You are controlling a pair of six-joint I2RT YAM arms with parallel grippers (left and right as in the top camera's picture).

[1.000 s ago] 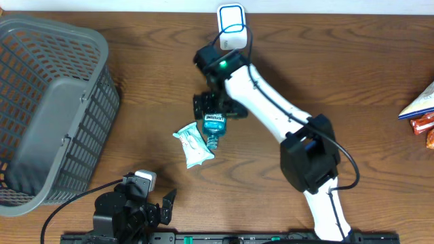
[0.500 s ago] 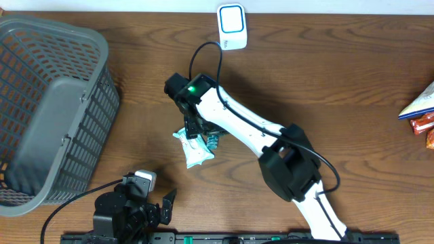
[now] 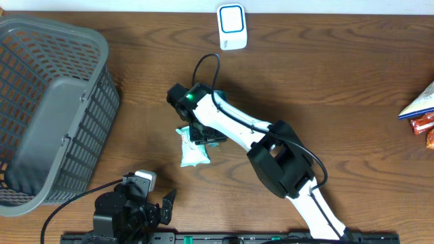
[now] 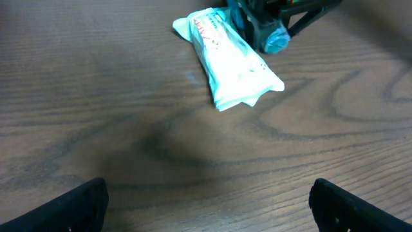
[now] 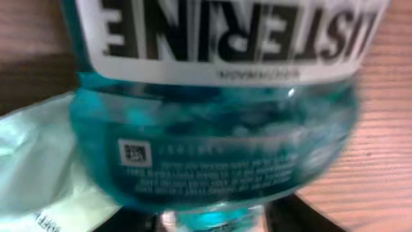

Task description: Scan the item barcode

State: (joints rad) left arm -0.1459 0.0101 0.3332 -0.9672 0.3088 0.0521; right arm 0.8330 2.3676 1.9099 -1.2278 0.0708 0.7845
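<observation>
The grey basket (image 3: 54,108) stands on the table (image 3: 352,81), well to the left of the white packet (image 3: 193,150). The left claw (image 4: 206,196) hangs near the packet, on the robot's side of it, with its fingers spread wide and holding nothing. The blue mouthwash bottle (image 5: 212,122) lies touching the right side of the packet. The right claw (image 3: 203,134) sits around the bottle, but it cannot be told if it presses it. The white scanner (image 3: 232,27) lies well beyond the packet, a little to its right. The snack packs (image 3: 422,112) lie far to the right of the packet.

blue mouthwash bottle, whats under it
The clear blue mouthwash bottle fills the right wrist view: brown wooden table beside it on one side, a pale green soft packet on the other. Whether the packet reaches beneath is covered.
</observation>
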